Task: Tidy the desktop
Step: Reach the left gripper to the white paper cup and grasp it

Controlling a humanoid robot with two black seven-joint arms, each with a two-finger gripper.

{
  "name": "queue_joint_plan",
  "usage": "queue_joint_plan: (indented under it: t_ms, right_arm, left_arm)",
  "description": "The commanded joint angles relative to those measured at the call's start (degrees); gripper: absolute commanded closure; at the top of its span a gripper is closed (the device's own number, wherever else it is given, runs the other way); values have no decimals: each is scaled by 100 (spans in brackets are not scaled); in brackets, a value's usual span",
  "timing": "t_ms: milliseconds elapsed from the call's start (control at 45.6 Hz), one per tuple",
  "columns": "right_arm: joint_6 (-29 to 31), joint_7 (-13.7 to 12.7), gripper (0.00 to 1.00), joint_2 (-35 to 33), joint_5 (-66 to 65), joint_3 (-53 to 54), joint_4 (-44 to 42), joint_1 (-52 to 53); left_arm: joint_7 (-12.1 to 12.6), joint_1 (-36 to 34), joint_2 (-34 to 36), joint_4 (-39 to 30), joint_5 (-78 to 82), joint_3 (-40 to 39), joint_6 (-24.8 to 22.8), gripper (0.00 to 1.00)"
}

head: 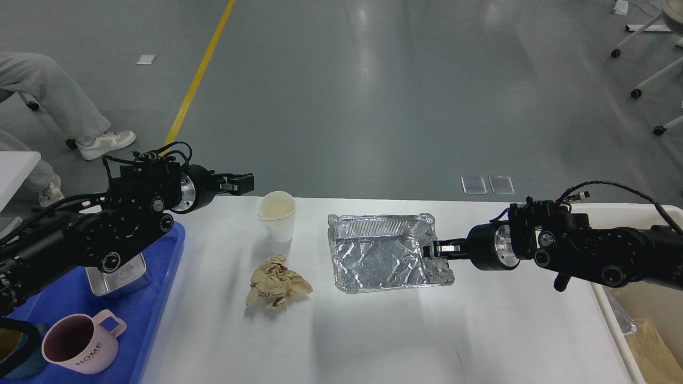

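The white desktop (373,330) holds a white paper cup (277,214) and a crumpled brown paper wad (277,281). My right gripper (430,249) comes in from the right and is shut on the right rim of a crumpled silver foil tray, holding it up above the desktop. My left gripper (240,183) comes in from the left and hovers just left of and slightly above the paper cup, not touching it. Its fingers overlap, so I cannot tell whether it is open or shut.
A blue plastic tray (160,298) at the left edge holds a square metal container (122,277), partly hidden by my left arm, a pink mug (80,344) and a dark blue mug (16,352). A cream bin (613,314) stands at the right edge. A person's legs (58,101) are far left.
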Motion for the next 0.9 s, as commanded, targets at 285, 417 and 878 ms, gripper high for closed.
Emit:
queue_joint_plan:
  t_ms: [285,417,878]
  right_arm:
    - [3,0,100,-3,-8,-17,0,-4]
    - [3,0,100,-12,-8,-17,0,-4]
    - [12,9,100,-65,-8,-26,9,-4]
  left_arm:
    - [-449,66,-650,831,-102,672,898,16]
    - [-520,110,-905,1165,-111,681,907,27]
    - [-520,242,-1028,1473,-506,1165,907,55]
